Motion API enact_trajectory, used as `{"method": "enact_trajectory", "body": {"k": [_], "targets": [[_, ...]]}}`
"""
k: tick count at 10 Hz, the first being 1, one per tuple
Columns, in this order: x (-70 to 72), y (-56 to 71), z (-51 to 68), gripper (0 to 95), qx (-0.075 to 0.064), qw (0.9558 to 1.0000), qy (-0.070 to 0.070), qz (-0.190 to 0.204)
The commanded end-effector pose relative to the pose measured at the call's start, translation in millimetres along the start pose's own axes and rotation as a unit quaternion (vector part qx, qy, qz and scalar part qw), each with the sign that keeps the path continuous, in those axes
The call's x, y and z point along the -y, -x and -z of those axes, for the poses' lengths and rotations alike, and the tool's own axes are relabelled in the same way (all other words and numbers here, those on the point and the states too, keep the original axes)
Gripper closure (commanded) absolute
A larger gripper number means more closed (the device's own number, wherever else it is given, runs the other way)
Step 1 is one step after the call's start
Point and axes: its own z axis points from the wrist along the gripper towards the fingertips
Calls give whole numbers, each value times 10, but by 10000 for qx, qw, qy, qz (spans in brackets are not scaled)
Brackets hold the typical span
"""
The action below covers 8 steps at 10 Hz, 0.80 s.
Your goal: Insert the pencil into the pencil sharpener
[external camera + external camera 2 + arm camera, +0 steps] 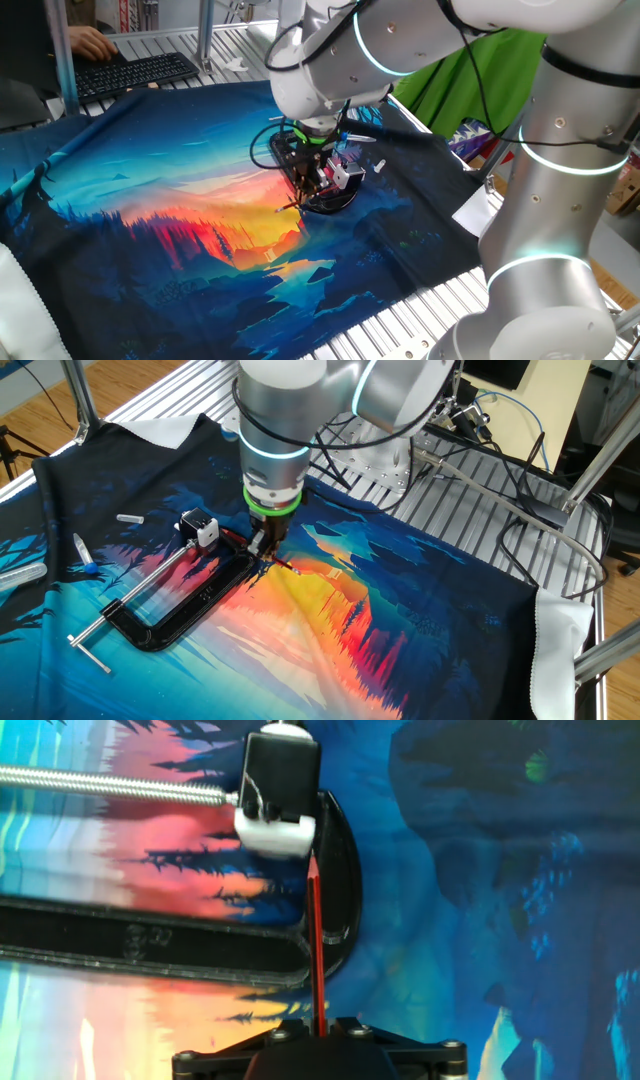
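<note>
The gripper (pixel 320 1038) pinches the thin reddish pencil (pixel 317 945) around its middle, jaws pressed together on it. The stick runs straight over the glossy black C-shaped clamp (pixel 150 948) (curved at its end) to the small white-and-black pencil sharpener (pixel 277 792), its tip just beside the white base, by the silver threaded rod (pixel 110 786)

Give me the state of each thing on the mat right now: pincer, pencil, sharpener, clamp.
pincer: shut on the pencil, pointing down at the mat.
pencil: held, its tip at the sharpener; whether it is in the hole cannot be told.
pencil sharpener: clamped between the screw rod's end and the clamp's jaw.
clamp: lying flat on the mat, screwed shut on the sharpener.
mat: spread over the table.
</note>
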Motion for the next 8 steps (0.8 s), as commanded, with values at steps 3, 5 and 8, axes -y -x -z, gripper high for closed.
{"method": "enact_trajectory", "body": {"k": [3,5,8], "targets": [[18,61,21,950,-36,10000,24,68],[27,64,20,950,-77,9999,43,118],[8,-13,68,950,-116,9999,61,109]]}}
